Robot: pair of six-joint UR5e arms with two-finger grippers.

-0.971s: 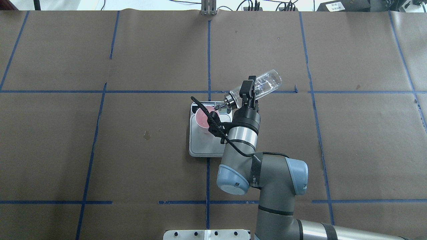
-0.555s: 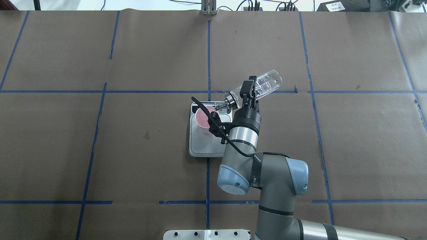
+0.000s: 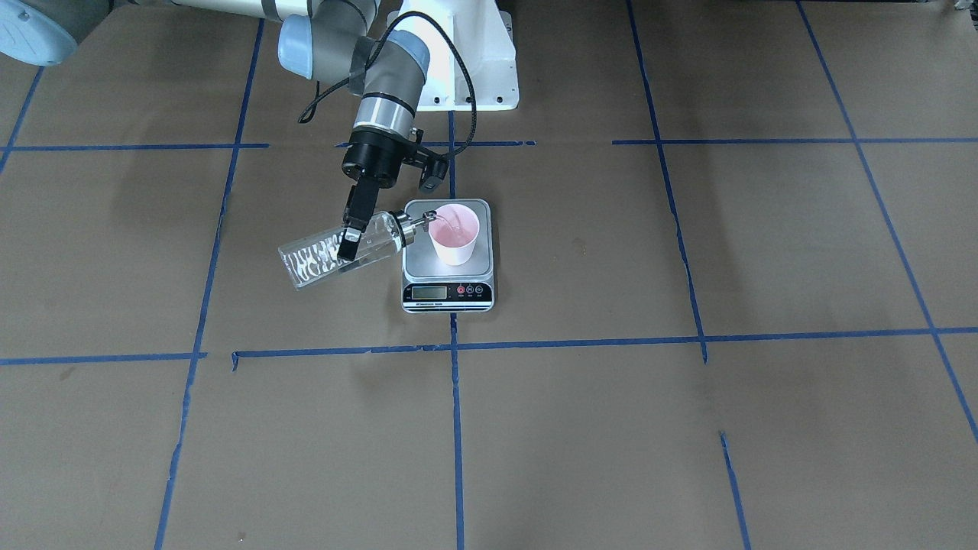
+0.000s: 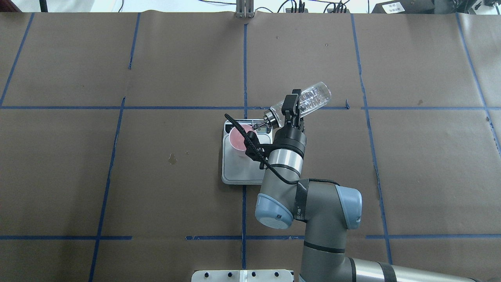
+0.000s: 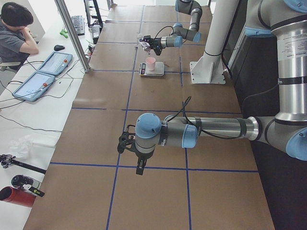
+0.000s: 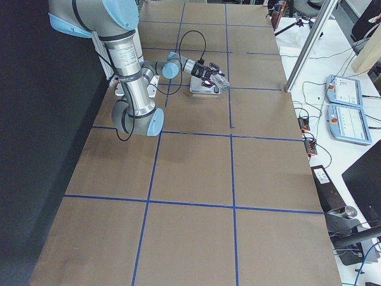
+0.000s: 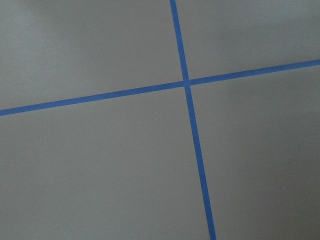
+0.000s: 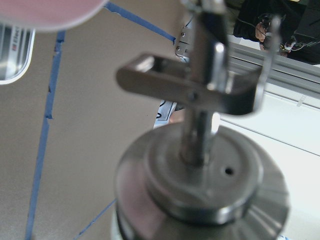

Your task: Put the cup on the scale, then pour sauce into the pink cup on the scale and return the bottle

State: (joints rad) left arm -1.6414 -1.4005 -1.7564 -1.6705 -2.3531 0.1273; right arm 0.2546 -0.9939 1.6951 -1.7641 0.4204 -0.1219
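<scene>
The pink cup (image 3: 454, 233) (image 4: 236, 138) stands upright on the scale (image 3: 447, 292) (image 4: 238, 172), on the plate's half nearest the display. My right gripper (image 3: 351, 244) (image 4: 292, 107) is shut on the clear glass bottle (image 3: 321, 260) (image 4: 313, 100). It holds the bottle tilted, base raised, with the silver spout (image 3: 424, 219) over the cup's rim. Clear sauce ripples inside the glass. The right wrist view shows the cap (image 8: 200, 190) close up. My left gripper (image 5: 135, 163) hangs over bare table far from the scale. I cannot tell whether it is open or shut.
The white arm base (image 3: 458, 69) stands behind the scale. Brown paper with blue tape lines covers the table. A small stain (image 4: 172, 158) lies left of the scale. An operator (image 5: 17, 28) sits at a side desk with tablets.
The right arm and the tilted bottle have hardly moved. The ripples of liquid in the bottle have shifted.
</scene>
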